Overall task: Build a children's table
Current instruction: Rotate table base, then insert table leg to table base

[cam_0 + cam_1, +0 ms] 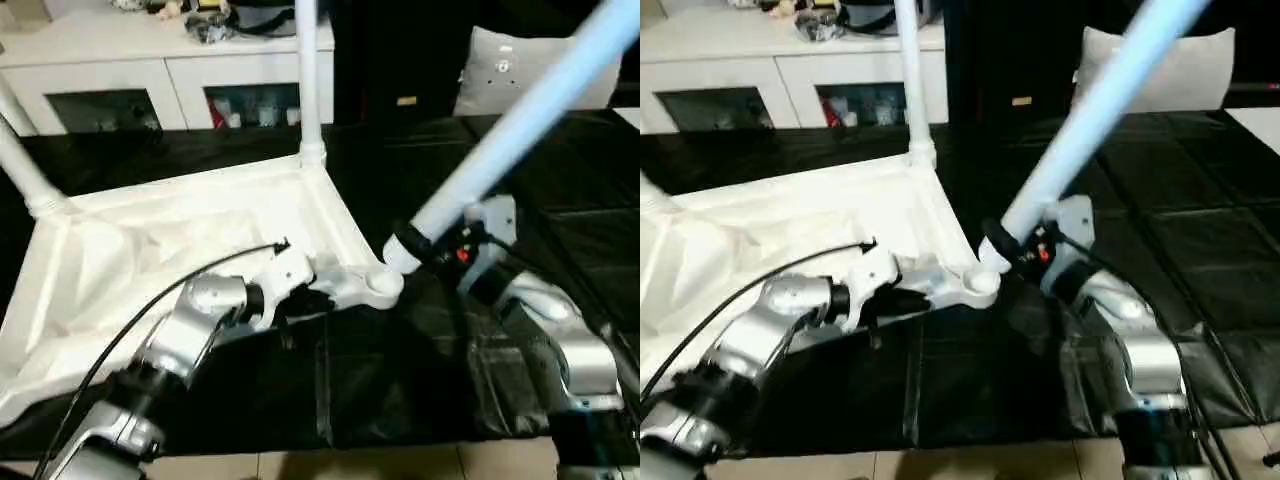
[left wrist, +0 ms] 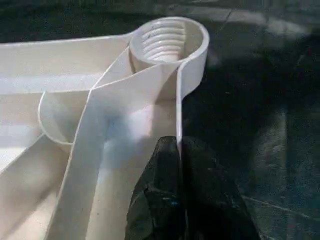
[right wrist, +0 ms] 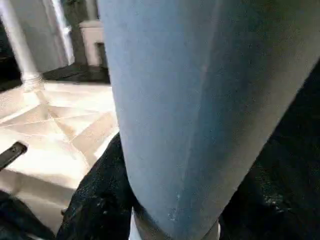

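My left end effector (image 2: 179,200) is pinched on the upside-down tabletop's (image 1: 150,250) rim beside the empty corner socket (image 1: 380,288), while my right end effector (image 1: 440,250) grips the tilted leg (image 1: 520,130), its foot just above that socket.

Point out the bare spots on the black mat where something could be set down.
Free: the black mat in front of the tabletop, between the two arms, and the mat right of the tilted leg. Crowded: the near corner socket, where both claws work.
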{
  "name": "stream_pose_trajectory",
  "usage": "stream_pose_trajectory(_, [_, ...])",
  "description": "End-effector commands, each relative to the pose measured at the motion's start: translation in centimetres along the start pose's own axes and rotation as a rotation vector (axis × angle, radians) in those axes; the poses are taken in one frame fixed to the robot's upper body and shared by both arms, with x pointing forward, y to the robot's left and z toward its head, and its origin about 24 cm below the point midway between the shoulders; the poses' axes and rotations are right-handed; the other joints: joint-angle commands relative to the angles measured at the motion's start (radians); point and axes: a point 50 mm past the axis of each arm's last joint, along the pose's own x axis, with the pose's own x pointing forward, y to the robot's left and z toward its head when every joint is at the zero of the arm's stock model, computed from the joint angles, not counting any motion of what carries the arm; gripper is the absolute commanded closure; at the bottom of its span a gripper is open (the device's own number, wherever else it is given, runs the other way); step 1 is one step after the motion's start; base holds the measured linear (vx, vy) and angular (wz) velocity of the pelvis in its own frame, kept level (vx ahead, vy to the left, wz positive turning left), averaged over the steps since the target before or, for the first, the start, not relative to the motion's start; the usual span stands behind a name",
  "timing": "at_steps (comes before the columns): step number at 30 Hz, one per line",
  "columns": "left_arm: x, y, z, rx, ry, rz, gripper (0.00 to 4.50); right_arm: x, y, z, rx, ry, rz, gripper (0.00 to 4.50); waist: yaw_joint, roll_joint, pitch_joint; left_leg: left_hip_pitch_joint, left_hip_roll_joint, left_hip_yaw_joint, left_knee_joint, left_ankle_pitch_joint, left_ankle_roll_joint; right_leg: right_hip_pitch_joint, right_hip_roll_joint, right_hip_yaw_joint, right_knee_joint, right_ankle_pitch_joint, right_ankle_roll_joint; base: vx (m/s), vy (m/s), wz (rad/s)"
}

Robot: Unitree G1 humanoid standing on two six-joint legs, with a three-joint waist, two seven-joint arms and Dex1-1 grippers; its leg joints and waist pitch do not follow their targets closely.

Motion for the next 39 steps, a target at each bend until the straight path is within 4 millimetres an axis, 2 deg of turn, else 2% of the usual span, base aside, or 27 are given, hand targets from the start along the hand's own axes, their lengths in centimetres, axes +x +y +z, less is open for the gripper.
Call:
stream_pose_trajectory(1, [0.0,-0.7,-1.8,-0.027,0.083,-0.033,4.5,0.5,0.5,0.2,-0.011,0.019,0.072,2.63,0.017,-0.016,-0.058,-0.001,0.054,-0.016,-0.068,-0.086,0.072,0.041,-0.073,0.035,-0.079,-0.036,-0.236,0.0,0.0,0.0])
stream_pose_trajectory(2, [0.1,-0.6,-1.7,-0.048,0.079,-0.025,4.5,0.7,0.7,0.2,-0.023,0.03,0.107,2.63,0.022,-0.019,-0.063,-0.002,0.052,-0.014,-0.063,-0.047,0.087,0.046,-0.073,0.034,-0.07,0.054,-0.249,0.0,0.0,0.0])
stream_pose_trajectory(3, [0.1,-0.6,-1.7,-0.048,0.079,-0.025,4.5,0.7,0.7,0.2,-0.023,0.03,0.107,2.63,0.024,-0.018,-0.063,-0.001,0.051,-0.012,-0.062,-0.039,0.095,0.046,-0.072,0.034,-0.068,0.087,-0.257,0.0,0.0,0.0])
stream_pose_trajectory(4, [0.1,-0.4,-1.6,-0.07,0.075,-0.014,4.23,0.8,0.8,0.2,-0.032,0.042,0.136,2.63,0.028,-0.018,-0.061,-0.002,0.051,-0.011,-0.061,-0.034,0.104,0.046,-0.074,0.034,-0.067,0.117,-0.265,0.0,0.0,0.0])
stream_pose_trajectory(5, [0.1,-0.2,-1.5,-0.109,0.063,-0.002,4.23,0.9,1.0,0.1,-0.041,0.058,0.167,2.63,0.029,-0.019,-0.061,-0.001,0.051,-0.009,-0.061,-0.047,0.105,0.047,-0.074,0.033,-0.068,0.111,-0.272,0.0,0.0,0.0])
stream_pose_trajectory(7, [0.1,0.1,-1.4,-0.105,0.065,-0.002,3.88,1.1,1.1,-0.1,-0.045,0.073,0.19,2.63,0.032,-0.02,-0.056,0.002,0.051,-0.008,-0.064,-0.089,0.096,0.045,-0.076,0.033,-0.076,0.037,-0.274,0.0,0.0,0.0])
stream_pose_trajectory(8, [-0.1,0.2,-1.5,-0.081,0.079,-0.001,3.88,1.3,1.2,-0.1,-0.048,0.076,0.202,2.63,0.032,-0.021,-0.053,0.004,0.053,-0.009,-0.068,-0.121,0.081,0.044,-0.077,0.033,-0.082,-0.029,-0.268,0.0,0.0,0.0])
stream_pose_trajectory(12, [-0.3,0.6,-1.6,-0.061,0.091,-0.001,3.79,1.9,1.3,0.1,-0.059,0.08,0.235,2.63,0.029,-0.021,-0.048,0.007,0.056,-0.011,-0.076,-0.17,0.043,0.041,-0.078,0.036,-0.089,-0.146,-0.24,0.0,0.0,0.0])
stream_pose_trajectory(16, [-0.3,0.7,-1.3,-0.067,0.086,-0.025,3.79,2.2,1.2,0.3,-0.073,0.082,0.25,2.63,0.029,-0.019,-0.051,0.006,0.054,-0.009,-0.074,-0.153,0.038,0.041,-0.077,0.038,-0.087,-0.111,-0.242,0.0,0.0,0.0])
stream_pose_trajectory(20, [-0.3,0.8,-1.4,-0.058,0.107,-0.057,3.79,2.3,1.0,0.2,-0.098,0.108,0.263,2.63,0.033,-0.015,-0.057,0.005,0.054,-0.008,-0.068,-0.101,0.054,0.044,-0.077,0.036,-0.078,-0.007,-0.261,0.0,0.0,0.0])
stream_pose_trajectory(22, [-0.1,0.7,-1.6,-0.045,0.131,-0.078,3.79,2.3,0.6,0.1,-0.108,0.135,0.253,2.63,0.032,-0.017,-0.056,0.004,0.052,-0.006,-0.067,-0.099,0.06,0.045,-0.075,0.035,-0.078,0.007,-0.266,0.0,0.0,0.0])
stream_pose_trajectory(28, [0.2,0.4,-1.8,-0.039,0.147,-0.107,3.79,2.2,0.4,0.2,-0.105,0.155,0.267,2.63,0.032,-0.018,-0.055,0.007,0.056,-0.006,-0.069,-0.121,0.054,0.046,-0.077,0.036,-0.081,-0.033,-0.266,0.0,0.0,0.0])
stream_pose_trajectory(29, [0.3,0.4,-1.8,-0.039,0.146,-0.106,3.98,2.1,0.4,0.2,-0.104,0.16,0.27,2.63,0.032,-0.018,-0.055,0.006,0.055,-0.006,-0.069,-0.119,0.054,0.047,-0.077,0.037,-0.08,-0.03,-0.267,0.0,0.0,0.0])
stream_pose_trajectory(31, [0.3,0.6,-1.7,-0.041,0.138,-0.094,3.98,2.0,0.3,0.0,-0.102,0.182,0.276,2.63,0.033,-0.016,-0.055,0.006,0.055,-0.006,-0.068,-0.119,0.056,0.046,-0.077,0.036,-0.081,-0.028,-0.269,0.0,0.0,0.0])
stream_pose_trajectory(32, [0.3,0.7,-1.7,-0.043,0.135,-0.092,4.19,2.0,0.3,-0.1,-0.102,0.191,0.276,2.63,0.033,-0.017,-0.054,0.007,0.056,-0.006,-0.069,-0.121,0.056,0.046,-0.076,0.036,-0.081,-0.029,-0.27,0.0,0.0,0.0])
stream_pose_trajectory(33, [0.3,0.7,-1.7,-0.043,0.135,-0.092,4.19,2.0,0.3,-0.1,-0.103,0.193,0.276,2.63,0.033,-0.017,-0.054,0.006,0.055,-0.006,-0.069,-0.123,0.057,0.046,-0.076,0.036,-0.081,-0.031,-0.27,0.0,0.0,0.0])
stream_pose_trajectory(37, [0.3,0.6,-1.7,-0.035,0.117,-0.105,4.47,1.9,-0.3,-0.3,-0.086,0.236,0.261,2.63,0.033,-0.017,-0.05,0.01,0.057,-0.006,-0.073,-0.17,0.039,0.043,-0.078,0.037,-0.089,-0.12,-0.262,0.0,0.0,0.0])
stream_pose_trajectory(39, [0.2,0.6,-1.7,-0.031,0.114,-0.112,4.47,1.9,-0.4,-0.3,-0.076,0.245,0.263,2.63,0.034,-0.019,-0.05,0.01,0.056,-0.006,-0.073,-0.168,0.036,0.043,-0.077,0.038,-0.09,-0.129,-0.257,0.0,0.0,0.0])
